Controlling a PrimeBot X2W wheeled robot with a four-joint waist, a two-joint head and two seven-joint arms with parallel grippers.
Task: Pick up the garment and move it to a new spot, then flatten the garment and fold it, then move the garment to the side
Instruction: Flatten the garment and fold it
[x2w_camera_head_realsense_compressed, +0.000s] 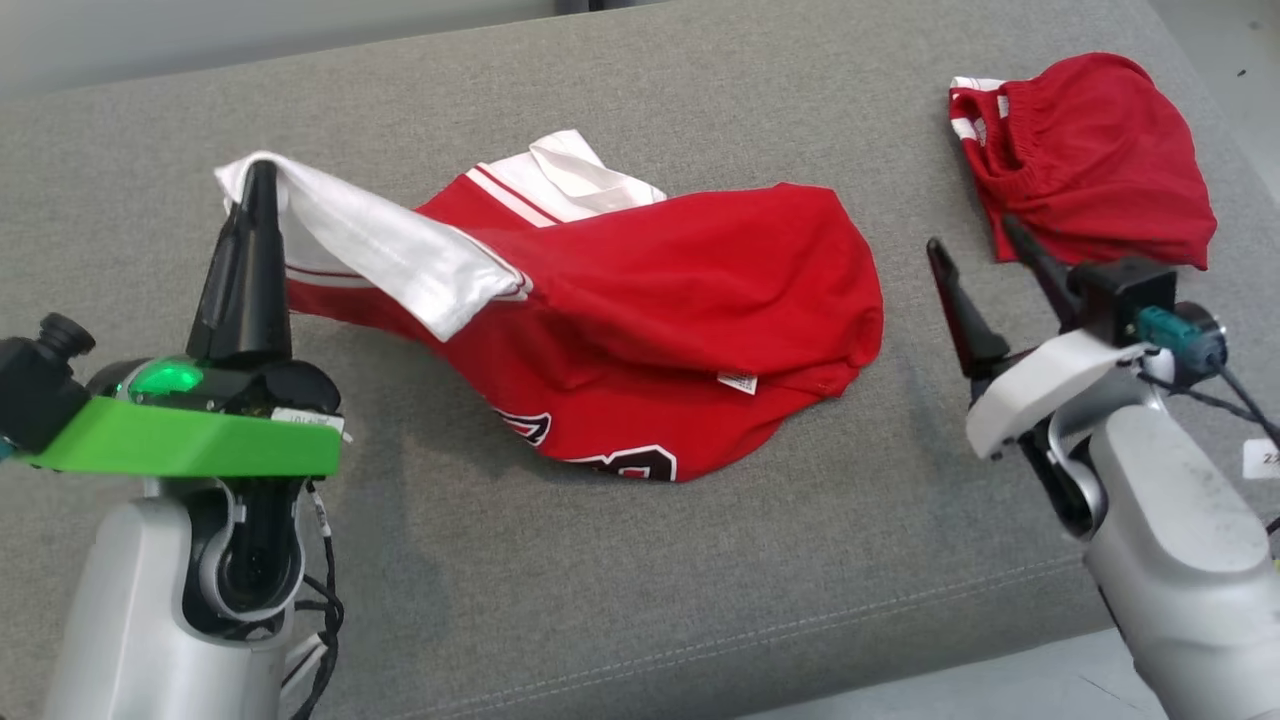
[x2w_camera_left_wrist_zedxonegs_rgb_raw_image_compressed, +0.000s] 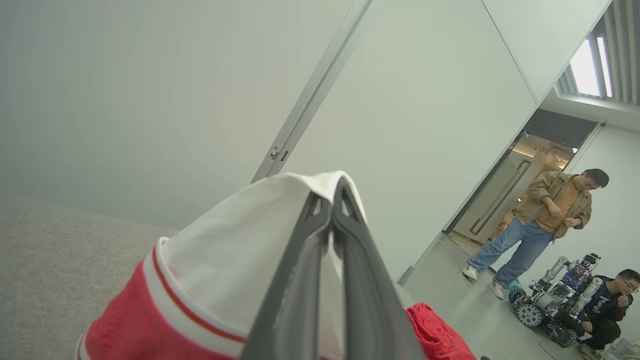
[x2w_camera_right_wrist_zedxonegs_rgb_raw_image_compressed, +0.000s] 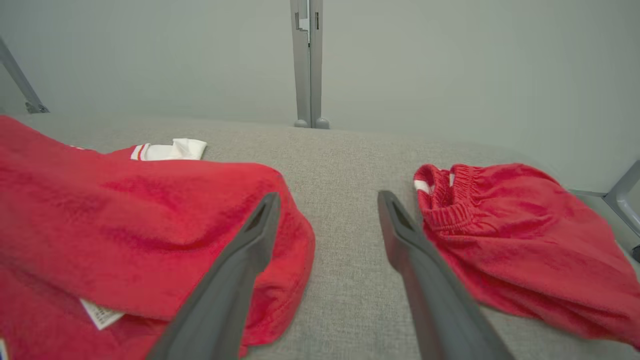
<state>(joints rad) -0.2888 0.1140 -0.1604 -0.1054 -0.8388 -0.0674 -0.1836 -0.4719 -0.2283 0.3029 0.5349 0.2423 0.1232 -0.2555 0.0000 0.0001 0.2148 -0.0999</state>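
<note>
Grey fabric covers the worktop (x2w_camera_head_realsense_compressed: 600, 560) before you. At the near left, your left gripper (x2w_camera_head_realsense_compressed: 258, 185) has its jaws pinching the white sleeve (x2w_camera_head_realsense_compressed: 380, 245) of the red shirt (x2w_camera_head_realsense_compressed: 690, 290), holding that sleeve raised off the worktop. At the near right, your right gripper (x2w_camera_head_realsense_compressed: 972, 235) has its jaws spread and bare, over the strip between shirt and shorts (x2w_camera_head_realsense_compressed: 1090, 160). The shirt's body lies crumpled mid-worktop. The red shorts lie bunched at the far right, apart from it. Beyond are a standing person (x2w_camera_left_wrist_zedxonegs_rgb_raw_image_compressed: 540, 225) and a crouching person (x2w_camera_left_wrist_zedxonegs_rgb_raw_image_compressed: 607, 305) beside a small robot (x2w_camera_left_wrist_zedxonegs_rgb_raw_image_compressed: 550, 295).
</note>
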